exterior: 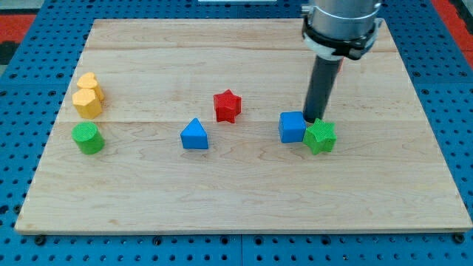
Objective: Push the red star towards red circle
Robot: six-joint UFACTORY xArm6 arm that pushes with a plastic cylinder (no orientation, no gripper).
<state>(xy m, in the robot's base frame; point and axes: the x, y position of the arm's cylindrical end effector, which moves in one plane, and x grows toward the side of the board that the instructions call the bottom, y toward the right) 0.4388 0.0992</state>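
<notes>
The red star [227,106] sits near the middle of the wooden board [244,192]. The red circle is mostly hidden behind the arm. My tip [312,119] is at the view's right, well to the right of the red star. It stands just behind the gap between a blue cube [293,126] and a green star [320,137], close to both.
A blue triangle [194,134] lies left of and below the red star. At the view's left are a yellow heart [90,83], a yellow hexagon [86,103] touching it, and a green cylinder [87,138]. The arm's body [341,22] hangs over the board's top right.
</notes>
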